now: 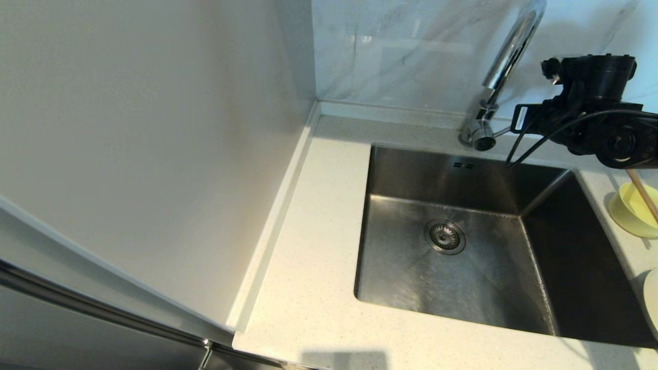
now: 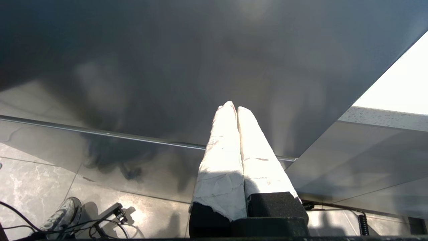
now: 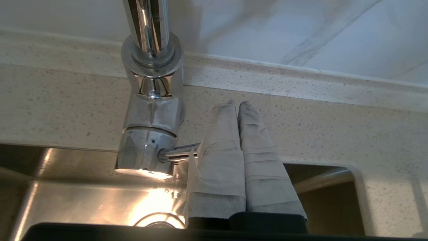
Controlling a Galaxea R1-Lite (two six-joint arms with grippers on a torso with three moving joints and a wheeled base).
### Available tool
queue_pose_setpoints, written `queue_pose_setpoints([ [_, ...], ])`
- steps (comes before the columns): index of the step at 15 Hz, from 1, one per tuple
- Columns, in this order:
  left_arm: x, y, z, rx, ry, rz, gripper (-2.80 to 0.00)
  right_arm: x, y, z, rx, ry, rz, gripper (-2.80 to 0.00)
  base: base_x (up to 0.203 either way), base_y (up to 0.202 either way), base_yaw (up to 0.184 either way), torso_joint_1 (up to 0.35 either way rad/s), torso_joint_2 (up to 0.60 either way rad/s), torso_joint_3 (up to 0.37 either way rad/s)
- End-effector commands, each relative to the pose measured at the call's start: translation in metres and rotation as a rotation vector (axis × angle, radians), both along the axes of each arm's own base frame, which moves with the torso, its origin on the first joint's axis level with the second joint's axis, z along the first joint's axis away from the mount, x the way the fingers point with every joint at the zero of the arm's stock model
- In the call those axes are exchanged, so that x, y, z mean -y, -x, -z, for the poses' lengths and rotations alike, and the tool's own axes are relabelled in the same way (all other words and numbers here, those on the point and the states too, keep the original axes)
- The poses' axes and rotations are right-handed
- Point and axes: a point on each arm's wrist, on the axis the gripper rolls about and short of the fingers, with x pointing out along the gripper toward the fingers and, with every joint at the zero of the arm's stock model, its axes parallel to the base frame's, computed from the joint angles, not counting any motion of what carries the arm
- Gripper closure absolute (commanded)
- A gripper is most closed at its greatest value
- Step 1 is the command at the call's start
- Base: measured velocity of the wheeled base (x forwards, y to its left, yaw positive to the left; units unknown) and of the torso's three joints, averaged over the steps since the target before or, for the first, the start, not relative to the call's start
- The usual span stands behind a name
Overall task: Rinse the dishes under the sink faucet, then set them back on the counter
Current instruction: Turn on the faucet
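The chrome sink faucet [image 1: 506, 61] rises behind the steel sink [image 1: 411, 267], which holds no dishes. My right gripper [image 1: 520, 122] hangs over the sink's back edge beside the faucet base. In the right wrist view this gripper [image 3: 236, 104] is shut with nothing between its fingers, and the thin side lever [image 3: 179, 152] runs from the faucet [image 3: 150, 110] up to the side of one finger. A pale-yellow bowl [image 1: 635, 210] with wooden chopsticks [image 1: 645, 198] leaning in it sits on the counter [image 1: 318, 216] right of the sink. The plate's rim [image 1: 653, 303] shows at the right edge. My left gripper [image 2: 236, 106] is shut and parked low.
A round strainer drain [image 1: 445, 236] sits in the middle of the basin. A tall pale wall panel [image 1: 154, 128] borders the counter on the left, with marble tiles [image 1: 401, 51] behind. The left wrist view faces a grey cabinet front [image 2: 167, 67], with floor cables and a shoe [image 2: 63, 211] below.
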Motion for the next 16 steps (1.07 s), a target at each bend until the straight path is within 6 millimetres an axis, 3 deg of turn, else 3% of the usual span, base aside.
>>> queue_pose_setpoints([
  [1,0.000,0.000,0.000,0.000,-0.001,0.000,0.00,0.000,0.001,0.001,-0.011,0.008,0.000,0.00,0.000,0.000,0.000,0.000,0.00,0.000],
  [12,0.000,0.000,0.000,0.000,0.000,-0.001,0.00,-0.001,0.043,-0.006,-0.178,0.008,-0.062,0.00,0.000,0.000,0.000,0.000,0.00,0.000],
  [16,0.000,0.000,0.000,0.000,0.000,0.000,0.00,0.021,0.075,-0.041,-0.086,0.009,0.010,0.00,0.000,0.000,0.000,0.000,0.00,0.000],
])
